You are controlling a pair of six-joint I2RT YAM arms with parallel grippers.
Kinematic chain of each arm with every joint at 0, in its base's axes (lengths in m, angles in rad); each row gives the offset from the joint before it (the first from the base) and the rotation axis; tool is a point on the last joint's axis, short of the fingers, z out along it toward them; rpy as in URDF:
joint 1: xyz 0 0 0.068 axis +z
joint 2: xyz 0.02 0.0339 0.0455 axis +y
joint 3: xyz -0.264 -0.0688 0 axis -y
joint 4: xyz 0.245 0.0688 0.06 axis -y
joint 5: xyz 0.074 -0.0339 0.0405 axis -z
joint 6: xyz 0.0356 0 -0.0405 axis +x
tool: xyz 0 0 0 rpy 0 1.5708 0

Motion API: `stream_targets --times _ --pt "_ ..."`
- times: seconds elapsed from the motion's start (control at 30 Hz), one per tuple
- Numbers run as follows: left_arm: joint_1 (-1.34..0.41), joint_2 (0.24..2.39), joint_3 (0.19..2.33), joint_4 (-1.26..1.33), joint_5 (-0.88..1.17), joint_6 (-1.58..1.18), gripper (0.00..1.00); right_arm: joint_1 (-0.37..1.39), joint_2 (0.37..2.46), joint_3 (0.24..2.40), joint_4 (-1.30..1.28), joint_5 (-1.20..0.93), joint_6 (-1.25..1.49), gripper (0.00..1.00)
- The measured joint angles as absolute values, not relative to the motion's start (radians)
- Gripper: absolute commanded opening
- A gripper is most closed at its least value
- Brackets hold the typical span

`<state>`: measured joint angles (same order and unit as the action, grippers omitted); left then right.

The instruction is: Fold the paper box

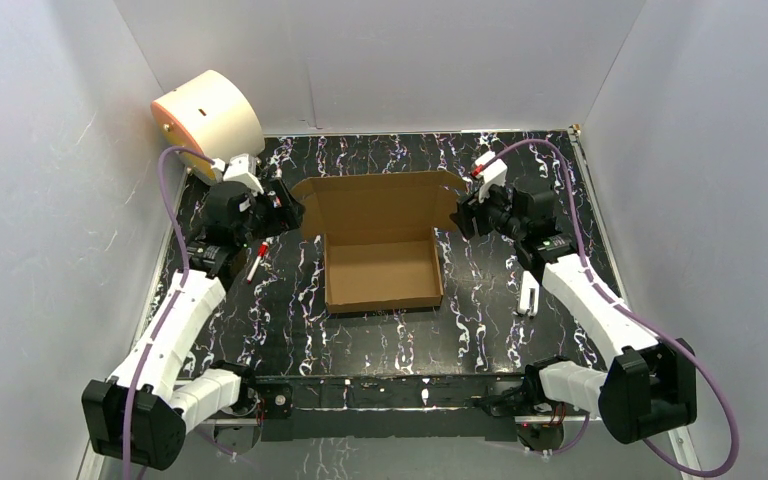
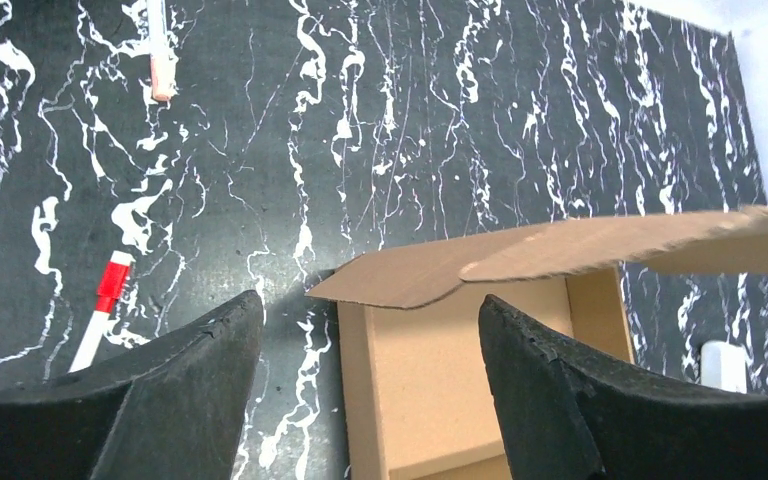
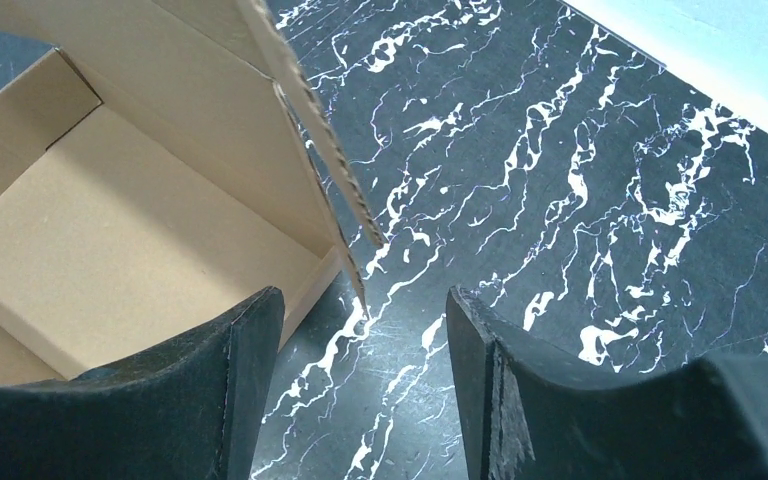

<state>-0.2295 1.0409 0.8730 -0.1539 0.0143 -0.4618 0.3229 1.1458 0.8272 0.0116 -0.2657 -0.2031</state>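
- Brown paper box (image 1: 380, 270) in the middle of the worktop (image 1: 380, 345), slightly nearer the far edge than the near one; a shallow tray with low walls standing on all four sides.
- Along the tray's far wall, the lid (image 1: 375, 200), raised and leaning back toward the far edge, not closed; a small flap at each end, pointing toward the left and right edges.
- Just beside the lid's left flap, on the side toward the worktop's left edge, the left gripper (image 1: 288, 212); fingers (image 2: 190, 380) spread wide, released, gripping nothing; in the left wrist view, flap edge and tray corner beyond the gap, apart from both pads.
- Just beside the lid's right flap, the right gripper (image 1: 463, 213); fingers (image 3: 210, 390) likewise spread and released; in the right wrist view, the lid's corrugated edge beyond the gap, no contact to be seen.
- Between the left arm and the tray, a red-and-white pen (image 1: 253, 262) flat on the worktop.
- To the right of the tray, beside the right arm, a small white piece (image 1: 528, 293); too small to identify.
- At the far left corner, a cream drum (image 1: 210, 112) with an orange face, lying on its side.
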Motion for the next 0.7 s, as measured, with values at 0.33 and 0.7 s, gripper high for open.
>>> stream_targets --times 0.33,0.7 --pt "-0.185 1.096 0.930 -0.237 0.170 -0.246 0.74 0.271 1.169 0.822 0.072 -0.351 -0.210 0.63" --pt "-0.123 1.181 0.945 -0.177 0.363 -0.185 0.66 0.268 1.224 0.820 0.112 -0.453 -0.194 0.50"
